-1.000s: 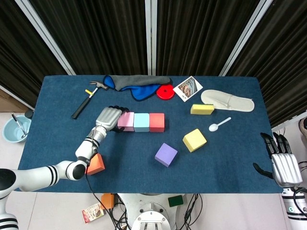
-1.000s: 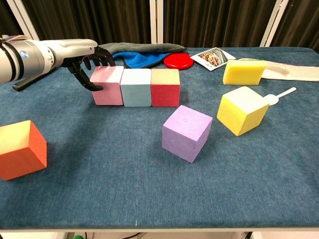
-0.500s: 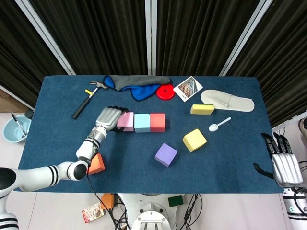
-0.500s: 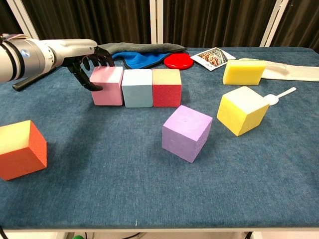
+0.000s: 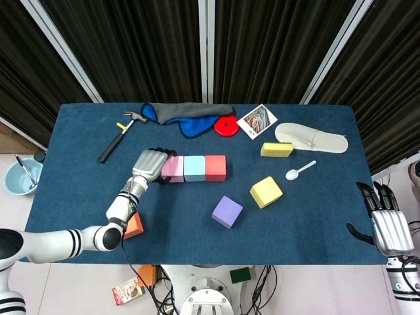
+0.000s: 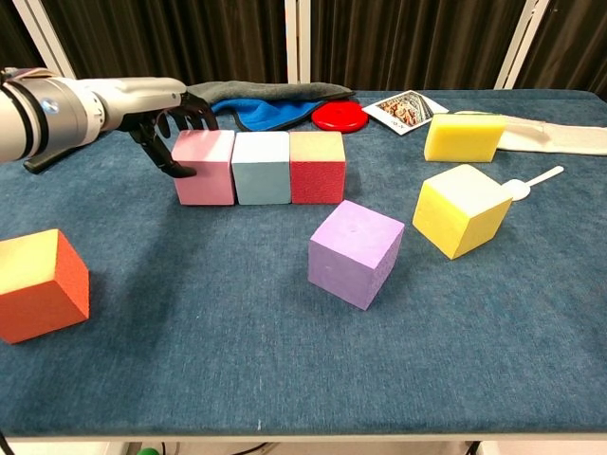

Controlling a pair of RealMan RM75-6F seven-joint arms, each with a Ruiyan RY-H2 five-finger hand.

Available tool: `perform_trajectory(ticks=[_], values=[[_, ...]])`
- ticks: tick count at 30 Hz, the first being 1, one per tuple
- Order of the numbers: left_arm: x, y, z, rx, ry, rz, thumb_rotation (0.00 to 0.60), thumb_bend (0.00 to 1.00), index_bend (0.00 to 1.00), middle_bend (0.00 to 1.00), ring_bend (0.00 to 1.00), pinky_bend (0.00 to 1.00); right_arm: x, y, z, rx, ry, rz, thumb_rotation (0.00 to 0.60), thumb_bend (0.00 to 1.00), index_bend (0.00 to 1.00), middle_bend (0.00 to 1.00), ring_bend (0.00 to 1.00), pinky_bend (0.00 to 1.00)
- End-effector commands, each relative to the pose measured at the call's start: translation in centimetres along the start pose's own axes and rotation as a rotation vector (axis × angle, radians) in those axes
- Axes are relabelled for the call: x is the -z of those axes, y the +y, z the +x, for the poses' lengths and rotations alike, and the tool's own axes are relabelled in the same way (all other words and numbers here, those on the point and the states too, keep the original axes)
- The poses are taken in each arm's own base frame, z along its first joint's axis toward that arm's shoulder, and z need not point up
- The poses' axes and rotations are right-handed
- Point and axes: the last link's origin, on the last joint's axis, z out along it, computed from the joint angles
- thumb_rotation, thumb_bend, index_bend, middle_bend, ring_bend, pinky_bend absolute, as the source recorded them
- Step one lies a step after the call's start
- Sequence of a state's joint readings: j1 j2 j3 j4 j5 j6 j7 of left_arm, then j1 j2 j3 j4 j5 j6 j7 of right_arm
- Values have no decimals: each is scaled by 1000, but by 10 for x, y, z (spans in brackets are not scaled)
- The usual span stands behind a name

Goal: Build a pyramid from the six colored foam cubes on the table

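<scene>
Chest view: left hand [image 6: 175, 128], fingers curled, presses the pink cube [image 6: 204, 167] at nine o'clock of the pink-blue-red base row, likely squaring it; next, lift the purple cube [image 6: 355, 251] onto it; right hand [image 5: 382, 220] idles spread.

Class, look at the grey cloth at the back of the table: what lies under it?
A blue cloth shows from under the grey cloth, spreading out toward the front. Whatever else the two cover is hidden.
</scene>
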State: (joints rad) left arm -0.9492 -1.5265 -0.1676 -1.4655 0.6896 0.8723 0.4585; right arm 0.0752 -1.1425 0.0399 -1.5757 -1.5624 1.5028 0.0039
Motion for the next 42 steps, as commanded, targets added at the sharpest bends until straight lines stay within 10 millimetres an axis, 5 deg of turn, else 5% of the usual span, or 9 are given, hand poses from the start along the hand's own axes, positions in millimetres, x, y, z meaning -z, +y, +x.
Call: perform_trajectory(ticks=[1,35,42], values=[[-2,1,-1,-7,3,2,571,239,258,280,235,277,1,1,0,0,0,-2,600,191,0,89,8,44],[-5,6,-6,-22,0,8,575,238,248,274,235,276,0,3,-2,-4,-3,-6,600,191,0,89,8,43],[-6,6,-6,-20,-5,9,548,238,191,205,231,277,-1,3,-2,-7,-3,-5,600,191,0,88,8,41]])
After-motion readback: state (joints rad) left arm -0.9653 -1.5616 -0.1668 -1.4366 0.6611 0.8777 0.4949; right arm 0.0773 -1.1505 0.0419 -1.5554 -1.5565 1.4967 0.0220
